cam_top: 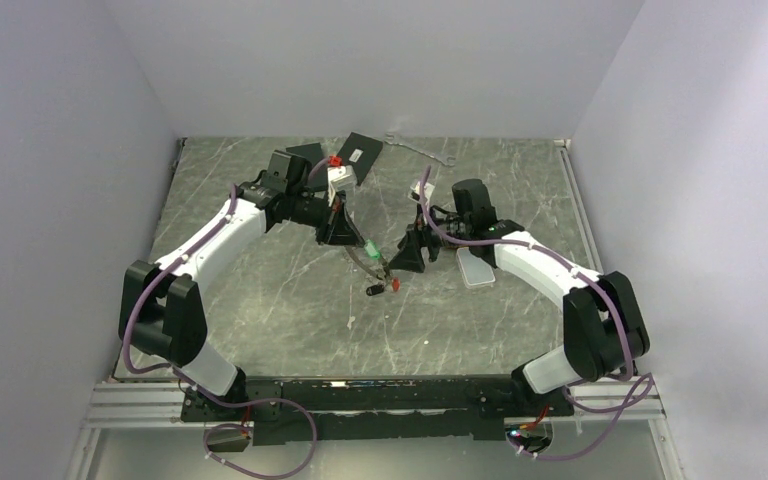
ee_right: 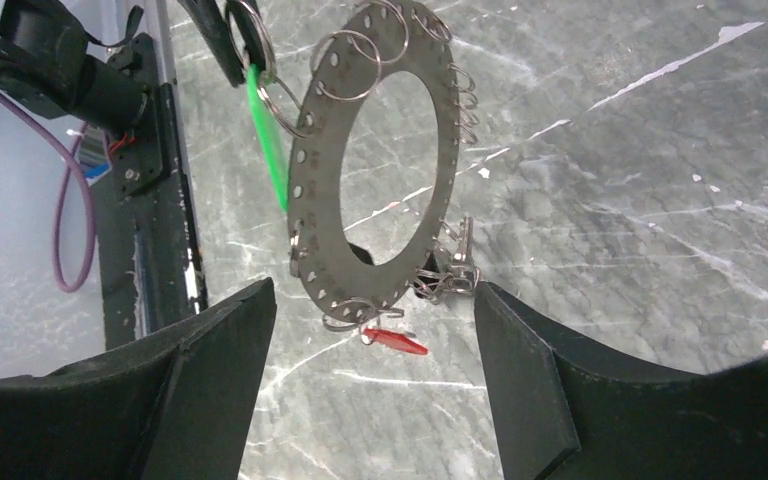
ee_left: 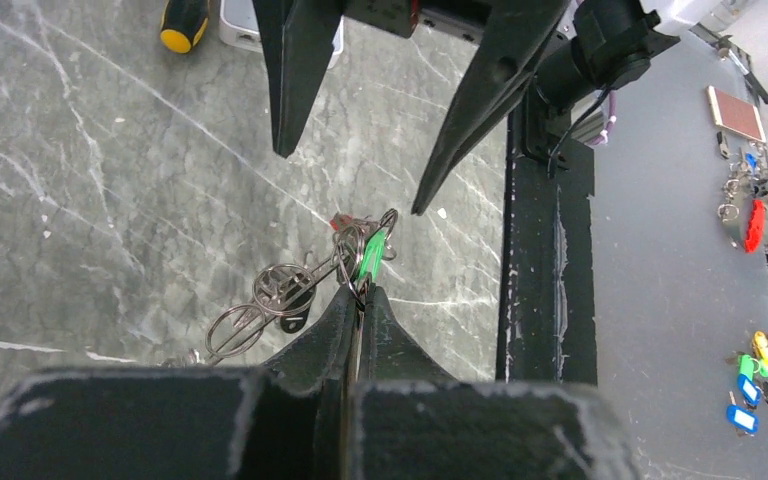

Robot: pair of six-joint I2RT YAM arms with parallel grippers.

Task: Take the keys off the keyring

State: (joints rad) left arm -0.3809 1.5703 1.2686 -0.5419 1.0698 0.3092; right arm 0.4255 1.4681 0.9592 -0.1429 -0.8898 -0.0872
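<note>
One keyring [ee_right: 310, 200] is seen, a flat grey disc with a wide central hole and a row of small holes round its band. It is tilted and hangs just beyond the tips of the left gripper [ee_left: 362, 297]. The two left fingers [ee_left: 390, 335] are pressed together, and a small wire ring at the head of the green key [ee_right: 265, 130] is pinched between them. That wire ring is linked to the band's upper edge.

The two fingers [ee_right: 525, 370] of the right gripper [ee_right: 372, 290] are spread wide. The lower part of the keyring is framed between them, and neither finger is seen to touch it.

Three keys are counted: one green, lying along the band just beyond the left fingertips; one red key [ee_right: 397, 343], beneath the lower edge of the band, between the right fingers; and one black key [cam_top: 374, 290], just beside the red one in the top view. Whether the red and black keys rest on the table [cam_top: 260, 330] cannot be told.

Several small wire rings [ee_right: 355, 45] are threaded through the band's holes; an exact count cannot be made.

Behind the left gripper, two black boxes [cam_top: 362, 155] are seen, and one wrench [cam_top: 420, 148] beside them. One screwdriver [ee_left: 182, 20] is seen past the right fingers in the left wrist view.
</note>
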